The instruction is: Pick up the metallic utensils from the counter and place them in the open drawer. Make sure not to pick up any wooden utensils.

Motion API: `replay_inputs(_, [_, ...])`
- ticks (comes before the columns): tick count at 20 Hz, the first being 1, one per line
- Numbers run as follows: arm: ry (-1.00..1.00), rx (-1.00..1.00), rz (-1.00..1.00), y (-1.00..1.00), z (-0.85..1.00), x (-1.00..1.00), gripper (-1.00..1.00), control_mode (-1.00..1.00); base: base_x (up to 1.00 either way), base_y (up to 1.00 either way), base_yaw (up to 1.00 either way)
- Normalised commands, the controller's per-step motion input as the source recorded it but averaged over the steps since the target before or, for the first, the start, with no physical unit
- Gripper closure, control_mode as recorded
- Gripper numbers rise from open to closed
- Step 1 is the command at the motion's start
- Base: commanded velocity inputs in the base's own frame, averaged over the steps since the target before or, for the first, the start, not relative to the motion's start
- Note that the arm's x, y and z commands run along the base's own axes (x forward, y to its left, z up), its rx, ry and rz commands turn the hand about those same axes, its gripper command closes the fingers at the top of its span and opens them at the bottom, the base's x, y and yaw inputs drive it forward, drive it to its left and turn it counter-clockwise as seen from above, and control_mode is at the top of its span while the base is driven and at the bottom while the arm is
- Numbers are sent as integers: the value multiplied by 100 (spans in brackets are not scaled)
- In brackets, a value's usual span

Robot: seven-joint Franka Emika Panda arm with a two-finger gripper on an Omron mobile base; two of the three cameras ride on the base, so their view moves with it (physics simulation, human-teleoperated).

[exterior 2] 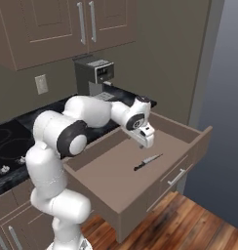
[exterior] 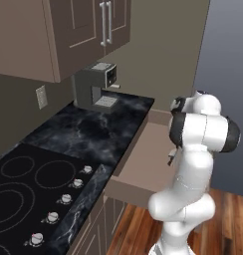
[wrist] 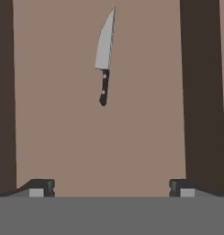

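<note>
Kitchen knife (exterior 2: 148, 161) lying flat on open drawer (exterior 2: 111, 180) floor, gripper (wrist: 111, 188) above it, jaws spread wide, holding nothing, black counter (exterior: 88, 132) alongside.

drawer (exterior 2: 122, 197): open, pale floor | knife (exterior 2: 148, 161) flat inside, blade toward 2 o'clock | bench (exterior: 96, 130): coffee machine (exterior: 96, 85) at 12 o'clock
</note>
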Motion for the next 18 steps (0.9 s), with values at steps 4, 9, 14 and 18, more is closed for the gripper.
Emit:
replay_inputs(4, [-18,0,4,11,82,-64,-100,-100,0,0,0])
replay_inputs(9, [-14,-7,1,13,80,-59,-100,-100,0,0,0])
replay_inputs(14, [-15,-11,0,32,81,-42,-100,-100,0,0,0])
replay_inputs(18, [-24,-3,0,4,60,-67,-100,-100,0,0,0])
